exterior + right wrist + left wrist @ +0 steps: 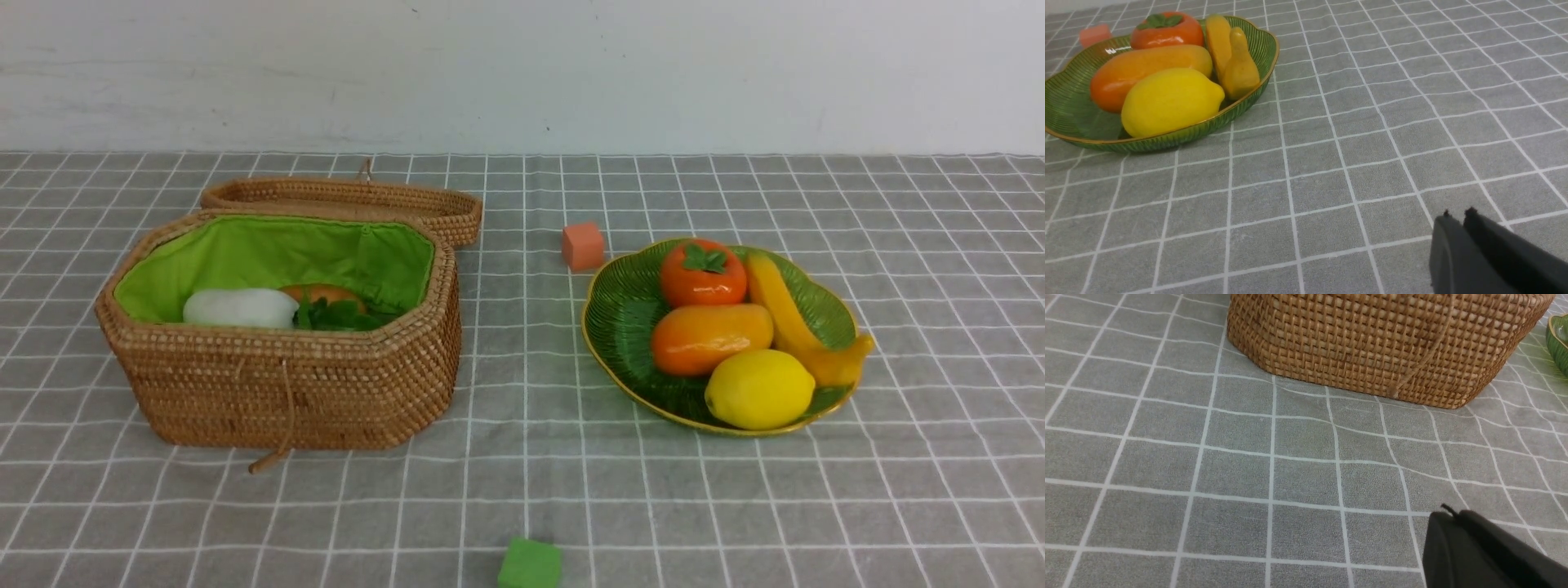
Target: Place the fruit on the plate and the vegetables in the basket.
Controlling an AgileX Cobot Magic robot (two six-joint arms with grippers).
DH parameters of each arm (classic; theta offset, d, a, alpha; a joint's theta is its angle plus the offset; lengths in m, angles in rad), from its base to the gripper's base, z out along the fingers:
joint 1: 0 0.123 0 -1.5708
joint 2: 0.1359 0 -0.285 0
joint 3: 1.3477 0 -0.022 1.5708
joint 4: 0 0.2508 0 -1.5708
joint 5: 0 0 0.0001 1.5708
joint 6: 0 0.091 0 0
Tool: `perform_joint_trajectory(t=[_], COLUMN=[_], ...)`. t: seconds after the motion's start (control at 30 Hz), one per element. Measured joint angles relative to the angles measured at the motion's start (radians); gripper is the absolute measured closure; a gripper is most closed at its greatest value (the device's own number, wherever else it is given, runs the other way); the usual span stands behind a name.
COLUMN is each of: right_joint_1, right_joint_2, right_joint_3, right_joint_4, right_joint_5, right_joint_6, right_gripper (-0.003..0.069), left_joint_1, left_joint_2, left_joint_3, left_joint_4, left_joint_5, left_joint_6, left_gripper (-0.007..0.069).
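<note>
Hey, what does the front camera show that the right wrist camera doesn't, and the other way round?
Only the front view shows the basket with the radish and potato inside, its open lid, and the green cube. Only the right wrist view shows the right gripper, shut and empty above the tablecloth. Both show the plate carrying the persimmon, mango, lemon and banana, plus the orange cube behind it.

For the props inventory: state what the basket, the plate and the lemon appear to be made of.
Basket: woven wicker or rattan, matte tan, weave plainly visible; bright green cloth lining.
Plate: glossy green, ribbed, gold rim; glazed ceramic or glass, cannot tell which.
Lemon: smooth yellow with soft sheen, likely painted plastic or foam.
</note>
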Motion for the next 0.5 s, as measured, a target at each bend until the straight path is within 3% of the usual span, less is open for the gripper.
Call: perform_joint_trajectory(t=[0.5], right_joint_1=[0.0], right_joint_2=[0.0], right_joint_3=[0.0], right_joint_4=[0.0], right_joint_5=[0.0], right_joint_6=[0.0], right_gripper=[0.0609], left_joint_1=[0.0], left_joint_2=[0.0], left_joint_3=[0.0], left_joint_4=[0.0], left_joint_5=[0.0], left_joint_6=[0.0], left_gripper=[0.0638])
